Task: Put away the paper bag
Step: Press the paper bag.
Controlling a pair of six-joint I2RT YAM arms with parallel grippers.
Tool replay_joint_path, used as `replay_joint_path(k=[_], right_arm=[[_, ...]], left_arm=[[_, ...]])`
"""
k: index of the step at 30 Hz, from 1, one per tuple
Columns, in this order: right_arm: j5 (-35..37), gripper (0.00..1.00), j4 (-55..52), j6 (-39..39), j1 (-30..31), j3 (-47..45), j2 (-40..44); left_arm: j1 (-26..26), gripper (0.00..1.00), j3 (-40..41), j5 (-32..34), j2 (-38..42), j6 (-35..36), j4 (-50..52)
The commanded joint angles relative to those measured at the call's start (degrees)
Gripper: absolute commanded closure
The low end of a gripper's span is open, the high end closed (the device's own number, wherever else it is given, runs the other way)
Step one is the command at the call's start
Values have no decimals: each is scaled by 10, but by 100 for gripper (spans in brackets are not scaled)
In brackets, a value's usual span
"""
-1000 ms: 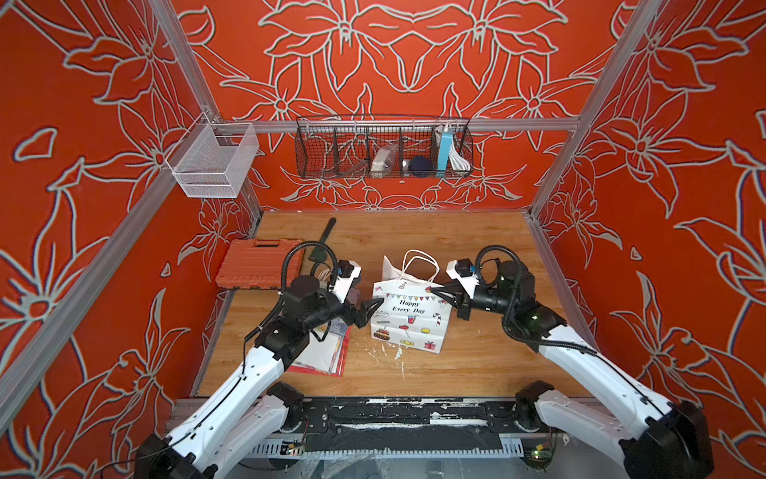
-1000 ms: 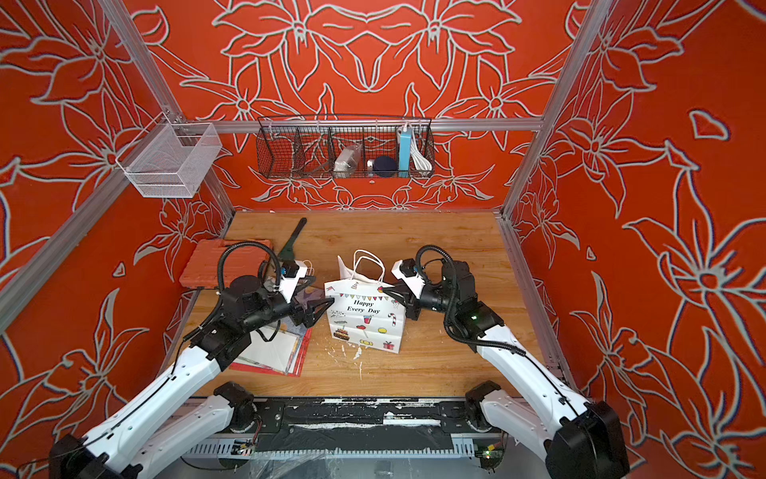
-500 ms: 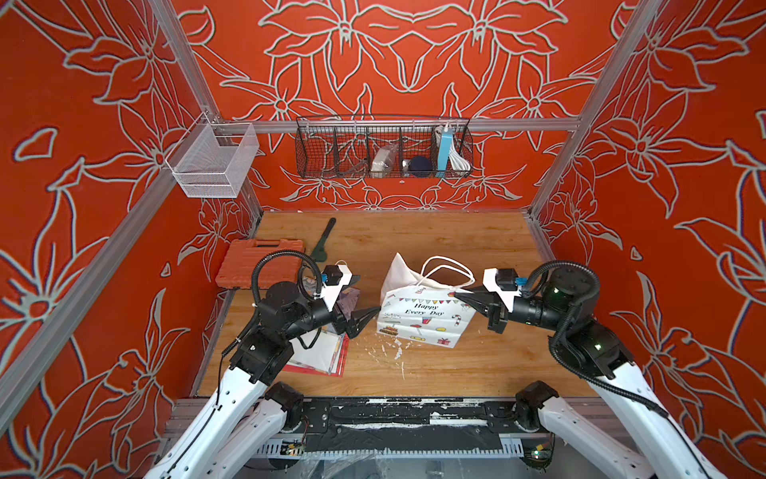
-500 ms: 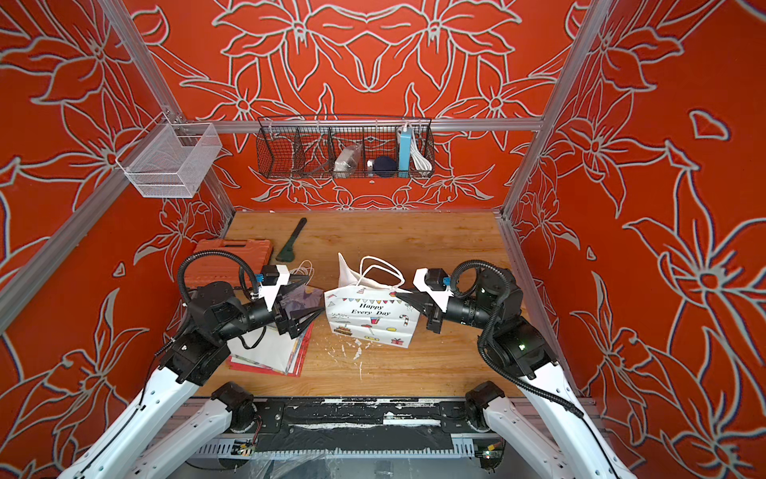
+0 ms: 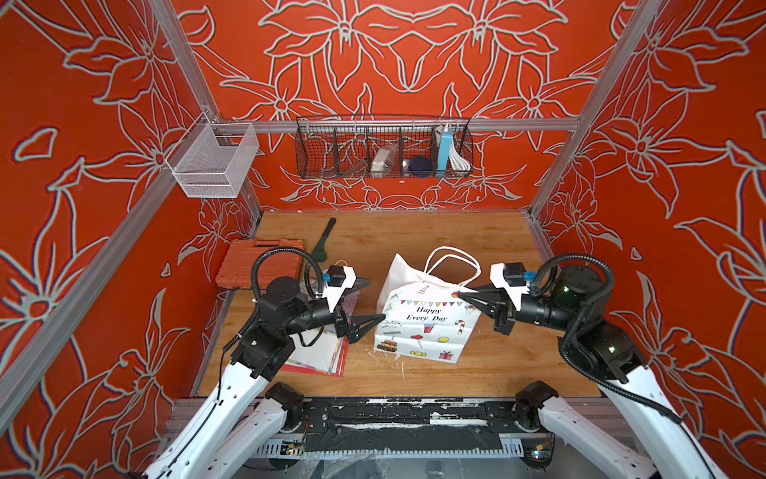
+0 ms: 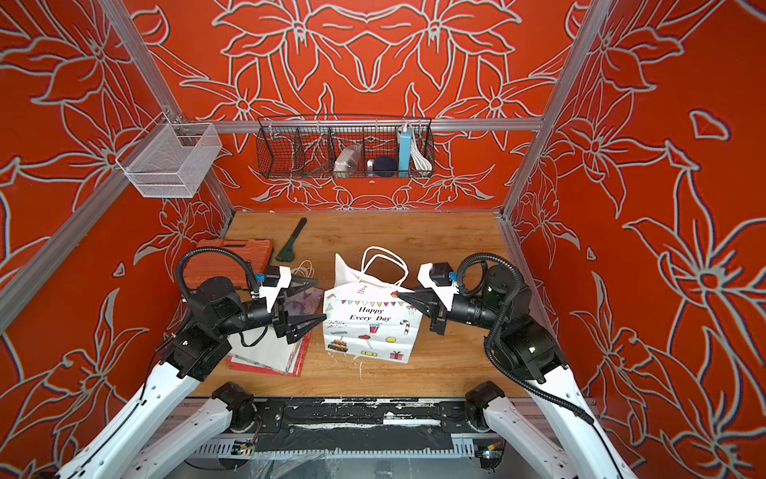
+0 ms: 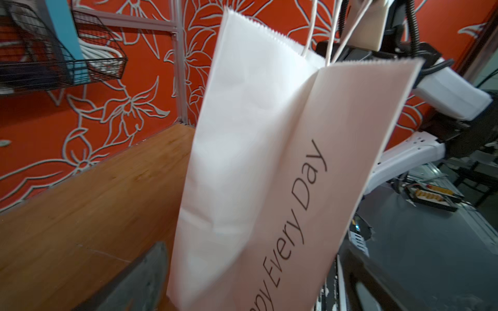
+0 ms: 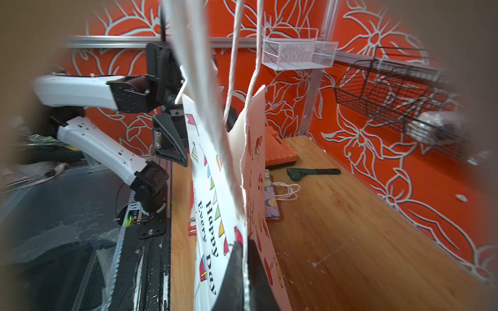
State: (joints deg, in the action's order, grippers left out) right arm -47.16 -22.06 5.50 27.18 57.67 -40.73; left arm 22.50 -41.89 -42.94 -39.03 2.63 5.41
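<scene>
Orange-red walls with big white flower drawings (image 5: 414, 62) are standing all around. Shiny silver metal bars (image 5: 518, 123) are running along them. A long black wire basket (image 5: 323, 149) is hanging on the back bar, and a small white mesh basket (image 5: 207, 174) is hanging near the corner beside it. A brown wooden tabletop (image 5: 414, 236) is lying below, looking bright.

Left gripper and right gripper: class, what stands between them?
The paper bag stands between them, seen in both top views: left gripper open at one side, right gripper shut on its upper edge.
</scene>
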Motion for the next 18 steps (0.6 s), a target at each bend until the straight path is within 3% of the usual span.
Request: replay_joint_path(k=[1,6,14,18], right_arm=[[36,100,-13,7,3,22,-3],[-30,100,23,-20,5,8,-16],[-175,100,27,-24,29,-5,-27],[-211,100,10,-18,33,-6,-32]], left_arm=[[-1,1,-4,31,11,21,12],[0,1,-13,-29,-9,16,3],[1,1,-24,-28,-44,17,-31],[0,1,-34,-59,-62,26,-31]])
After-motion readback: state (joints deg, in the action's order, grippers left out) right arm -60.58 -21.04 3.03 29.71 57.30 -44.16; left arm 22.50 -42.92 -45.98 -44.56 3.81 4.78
